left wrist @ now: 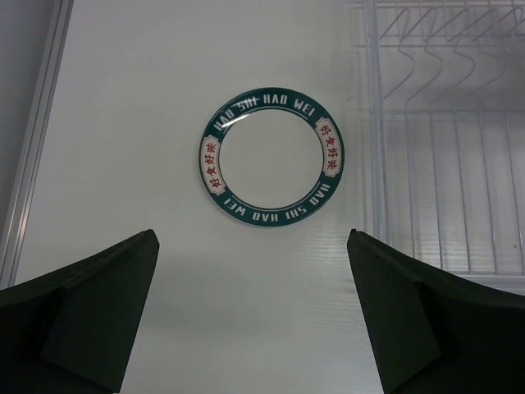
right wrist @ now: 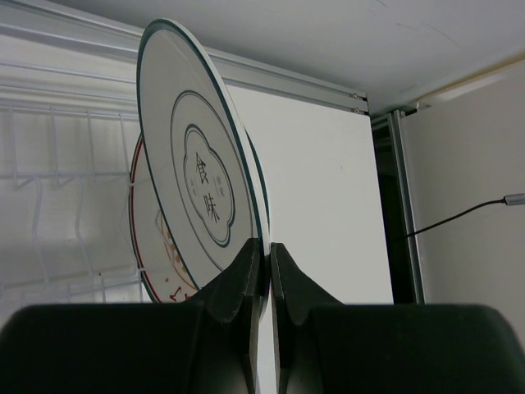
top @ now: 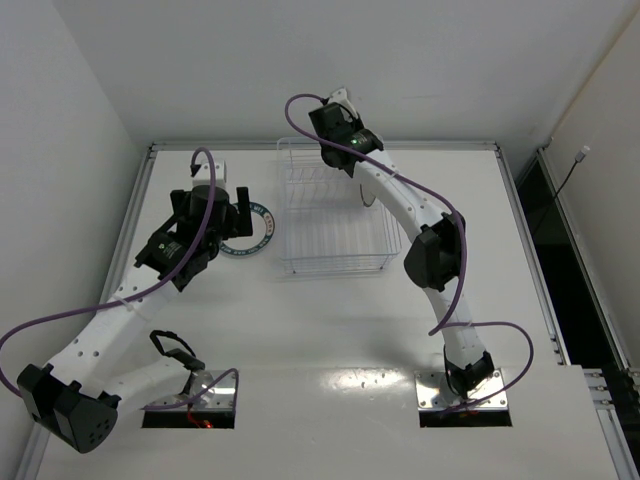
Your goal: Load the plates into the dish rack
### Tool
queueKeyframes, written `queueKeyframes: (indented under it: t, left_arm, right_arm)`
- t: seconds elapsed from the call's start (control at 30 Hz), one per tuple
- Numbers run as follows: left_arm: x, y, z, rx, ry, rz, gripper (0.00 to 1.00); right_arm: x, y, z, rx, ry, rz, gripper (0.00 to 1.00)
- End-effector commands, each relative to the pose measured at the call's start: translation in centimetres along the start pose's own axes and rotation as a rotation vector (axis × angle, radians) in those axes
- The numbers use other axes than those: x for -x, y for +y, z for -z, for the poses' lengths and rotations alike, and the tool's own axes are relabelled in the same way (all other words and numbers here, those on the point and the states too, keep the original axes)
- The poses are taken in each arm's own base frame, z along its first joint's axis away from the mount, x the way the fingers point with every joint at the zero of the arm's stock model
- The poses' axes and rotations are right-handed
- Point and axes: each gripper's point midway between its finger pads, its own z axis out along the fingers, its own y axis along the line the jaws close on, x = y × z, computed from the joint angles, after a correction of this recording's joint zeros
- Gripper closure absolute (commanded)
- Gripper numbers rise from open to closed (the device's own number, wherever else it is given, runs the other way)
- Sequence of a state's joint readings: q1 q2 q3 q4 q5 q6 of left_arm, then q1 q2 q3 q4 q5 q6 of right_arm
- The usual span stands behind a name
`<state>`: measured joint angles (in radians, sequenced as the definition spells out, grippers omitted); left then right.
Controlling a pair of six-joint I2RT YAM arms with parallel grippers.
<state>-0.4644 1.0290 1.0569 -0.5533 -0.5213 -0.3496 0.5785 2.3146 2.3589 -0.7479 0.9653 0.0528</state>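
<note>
Pinching ringed plate [right wrist: 201,176], right gripper [right wrist: 264,246] — orange plate [right wrist: 150,238] behind half-hidden; left gripper [left wrist: 253,238] gaping over teal-rimmed plate [left wrist: 271,156].

A white table [top: 330,330] with a metal rim [top: 527,250] stands in a corner of plain white walls [top: 420,60]; a dark gap [top: 538,205] runs along its right, a thin cable [top: 572,170] beside it

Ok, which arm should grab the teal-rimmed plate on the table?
Left. The left gripper hangs open above the teal-rimmed plate; the right gripper holds a white plate at the dish rack.
</note>
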Motion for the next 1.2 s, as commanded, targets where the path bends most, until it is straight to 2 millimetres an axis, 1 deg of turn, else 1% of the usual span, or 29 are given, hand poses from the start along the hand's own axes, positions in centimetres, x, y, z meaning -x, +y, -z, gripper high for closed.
queueKeyframes:
  t: [0.0, 0.03, 0.07, 0.2, 0.23, 0.3, 0.53, 0.57, 0.63, 0.67, 0.7, 0.73, 0.77, 0.8, 0.83, 0.87, 0.9, 0.93, 0.97, 1.0, 1.03, 1.07, 1.1, 1.13, 1.17]
  left_arm:
    - [0.7, 0.0, 0.5, -0.007, -0.030, 0.015, 0.00]
    - [0.7, 0.0, 0.5, -0.007, -0.030, 0.015, 0.00]
    - [0.7, 0.0, 0.5, -0.007, -0.030, 0.015, 0.00]
    - [0.7, 0.0, 0.5, -0.007, -0.030, 0.015, 0.00]
    - [0.7, 0.0, 0.5, -0.007, -0.030, 0.015, 0.00]
    - [0.7, 0.0, 0.5, -0.007, -0.030, 0.015, 0.00]
    - [0.7, 0.0, 0.5, -0.007, -0.030, 0.015, 0.00]
    - [0.7, 0.0, 0.5, -0.007, -0.030, 0.015, 0.00]
    - [0.7, 0.0, 0.5, -0.007, -0.030, 0.015, 0.00]
    - [0.7, 0.0, 0.5, -0.007, -0.030, 0.015, 0.00]
    - [0.7, 0.0, 0.5, -0.007, -0.030, 0.015, 0.00]
    - [0.3, 0.0, 0.4, -0.005, -0.022, 0.010, 0.00]
    - [0.3, 0.0, 0.4, -0.005, -0.022, 0.010, 0.00]
    - [0.3, 0.0, 0.4, -0.005, -0.022, 0.010, 0.00]
    - [0.3, 0.0, 0.4, -0.005, -0.022, 0.010, 0.00]
    - [0.0, 0.2, 0.3, 0.006, -0.017, 0.006, 0.00]
    - [0.0, 0.2, 0.3, 0.006, -0.017, 0.006, 0.00]
    - [0.1, 0.3, 0.5, 0.004, -0.024, 0.010, 0.00]
    - [-0.2, 0.5, 0.3, 0.018, -0.019, 0.005, 0.00]
    - [-0.5, 0.8, 0.1, 0.034, -0.019, 0.003, 0.00]
    - [-0.9, 1.0, 0.0, 0.046, -0.014, -0.002, 0.00]
    - [-1.4, 1.2, -0.2, 0.059, -0.010, -0.007, 0.00]
    - [-1.2, 1.7, -0.2, 0.088, -0.018, -0.007, 0.00]
    - [-1.6, 2.1, -0.4, 0.112, -0.014, -0.014, 0.00]
    - [-1.6, 2.9, -0.6, 0.176, -0.023, 0.018, 0.00]
  right_arm:
    - [3.8, -4.0, 2.6, -0.054, -0.090, -0.120, 1.00]
    - [3.9, -3.9, 2.6, -0.045, -0.091, -0.119, 1.00]
    - [3.2, -3.3, 2.2, -0.043, -0.075, -0.105, 1.00]
    - [3.1, -2.8, 2.2, -0.021, -0.073, -0.115, 1.00]
    - [3.2, -2.5, 2.5, -0.014, -0.078, -0.111, 1.00]
    - [3.7, -2.8, 2.8, -0.014, -0.088, -0.126, 1.00]
    - [3.8, -2.6, 2.8, -0.004, -0.090, -0.126, 1.00]
    - [3.5, -2.4, 2.8, 0.008, -0.080, -0.119, 1.00]
    - [2.3, -1.3, 2.3, 0.021, -0.050, -0.108, 1.00]
    - [1.5, -0.3, 2.0, 0.044, -0.026, -0.113, 1.00]
    - [0.5, 0.5, 1.8, 0.065, -0.003, -0.102, 1.00]
    - [-0.3, 1.7, 1.5, 0.094, 0.021, -0.096, 1.00]
    - [-2.0, 2.1, 1.0, 0.103, 0.072, -0.069, 1.00]
    - [-3.0, 3.7, 0.5, 0.130, 0.107, -0.088, 1.00]
    - [-3.8, 3.8, 0.2, 0.133, 0.136, -0.094, 1.00]
    - [-4.2, 4.0, 0.3, 0.144, 0.155, -0.101, 0.99]
    - [-4.6, 4.4, 0.2, 0.174, 0.178, -0.129, 0.91]
    - [-4.2, 3.3, 0.4, 0.181, 0.175, -0.163, 0.85]
    - [-3.8, 3.2, 0.9, 0.200, 0.167, -0.187, 0.80]
    - [-3.8, 3.1, 0.7, 0.232, 0.178, -0.224, 0.78]
    - [-3.4, 2.3, 0.7, 0.239, 0.177, -0.263, 0.71]
    - [-2.7, 1.8, 1.4, 0.261, 0.165, -0.295, 0.68]
    - [-2.5, 1.4, 1.6, 0.291, 0.176, -0.318, 0.63]
    - [-2.5, 0.9, 1.4, 0.294, 0.188, -0.345, 0.53]
    - [-1.5, -0.3, 2.7, 0.315, 0.173, -0.361, 0.49]
